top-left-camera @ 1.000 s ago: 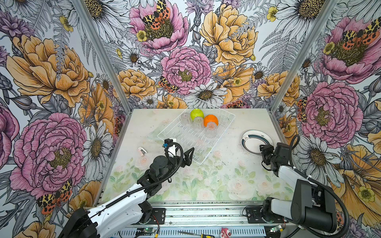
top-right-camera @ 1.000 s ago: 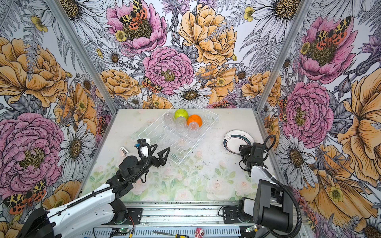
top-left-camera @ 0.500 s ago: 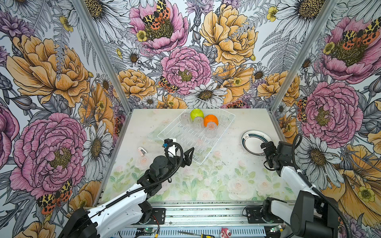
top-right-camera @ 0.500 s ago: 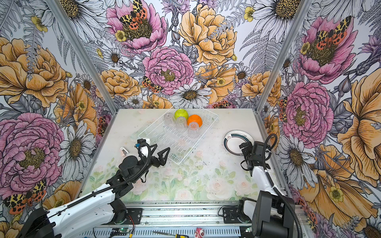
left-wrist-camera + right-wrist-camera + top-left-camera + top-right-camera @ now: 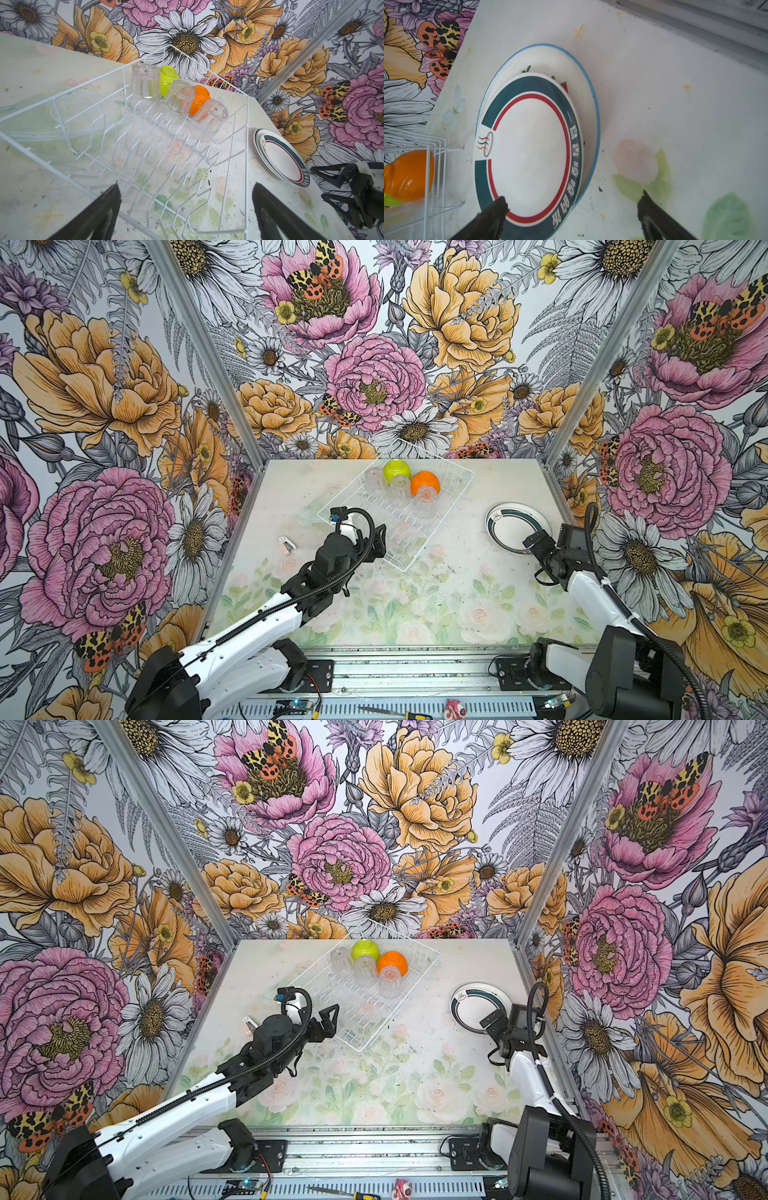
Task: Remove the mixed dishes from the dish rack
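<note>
Jaws of our right gripper [image 5: 572, 202] gape empty over stacked plates [image 5: 529, 155] lying flat near the dish rack [image 5: 247, 145]. Our left gripper [image 5: 186, 187], also spread, looks along the rack's long axis, diagonal toward the back wall [image 5: 374, 377], tumblers [image 5: 178, 97] inverted there.

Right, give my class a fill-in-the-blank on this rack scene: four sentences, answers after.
1. The rack holds ___ clear tumblers.
2. Next to the green bowl sits a bowl coloured ___.
3. The teal plate lies on a plate with a ___ rim.
4. The jaws of the left gripper and right gripper stand ___.
Answers: three; orange; blue; open.
</note>
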{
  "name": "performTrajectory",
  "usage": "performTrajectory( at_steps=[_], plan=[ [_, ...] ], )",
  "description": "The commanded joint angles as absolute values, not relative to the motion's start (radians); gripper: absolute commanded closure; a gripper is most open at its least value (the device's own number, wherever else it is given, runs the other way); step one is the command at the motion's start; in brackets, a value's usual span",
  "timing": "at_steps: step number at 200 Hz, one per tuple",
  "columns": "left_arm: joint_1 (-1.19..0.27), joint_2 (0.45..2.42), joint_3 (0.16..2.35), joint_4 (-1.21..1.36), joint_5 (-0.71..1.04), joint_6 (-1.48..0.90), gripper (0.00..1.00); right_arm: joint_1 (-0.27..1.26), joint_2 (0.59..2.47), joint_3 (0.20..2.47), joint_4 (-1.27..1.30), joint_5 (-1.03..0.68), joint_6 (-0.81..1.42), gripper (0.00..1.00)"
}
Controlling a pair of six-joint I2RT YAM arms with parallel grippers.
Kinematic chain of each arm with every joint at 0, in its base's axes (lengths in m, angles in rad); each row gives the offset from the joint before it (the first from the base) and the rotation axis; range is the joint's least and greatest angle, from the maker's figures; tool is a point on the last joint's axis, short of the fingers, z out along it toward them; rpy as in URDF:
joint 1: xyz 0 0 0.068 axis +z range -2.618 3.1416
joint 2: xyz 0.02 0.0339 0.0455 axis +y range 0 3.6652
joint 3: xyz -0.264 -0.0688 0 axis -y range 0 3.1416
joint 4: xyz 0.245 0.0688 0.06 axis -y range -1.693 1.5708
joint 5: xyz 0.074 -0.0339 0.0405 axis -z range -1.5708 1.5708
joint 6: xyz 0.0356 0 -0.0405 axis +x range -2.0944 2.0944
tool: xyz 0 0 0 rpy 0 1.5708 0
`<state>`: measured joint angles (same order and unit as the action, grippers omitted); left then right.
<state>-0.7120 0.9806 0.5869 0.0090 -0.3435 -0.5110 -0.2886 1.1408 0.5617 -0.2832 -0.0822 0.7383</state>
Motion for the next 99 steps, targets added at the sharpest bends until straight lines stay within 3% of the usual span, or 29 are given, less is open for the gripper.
performTrajectory(
  at_steps=[1, 55, 78, 99],
  plan=[
    [-0.691, 1.007, 0.638, -0.126, -0.4, -0.588, 0.01, -0.284, 1.121, 0.553, -0.31, -0.085, 0.653, 0.01],
    [-0.621, 1.126, 0.823, -0.345, -0.343, -0.597, 0.02, -0.282, 0.995, 0.506, -0.316, -0.209, 0.581, 0.02],
    [-0.623, 1.187, 0.878, -0.396, -0.297, -0.571, 0.11, -0.274, 0.973, 0.505, -0.328, -0.293, 0.548, 0.04],
    [-0.617, 1.22, 0.906, -0.447, -0.251, -0.594, 0.13, -0.254, 0.965, 0.513, -0.368, -0.321, 0.511, 0.03]
  ],
)
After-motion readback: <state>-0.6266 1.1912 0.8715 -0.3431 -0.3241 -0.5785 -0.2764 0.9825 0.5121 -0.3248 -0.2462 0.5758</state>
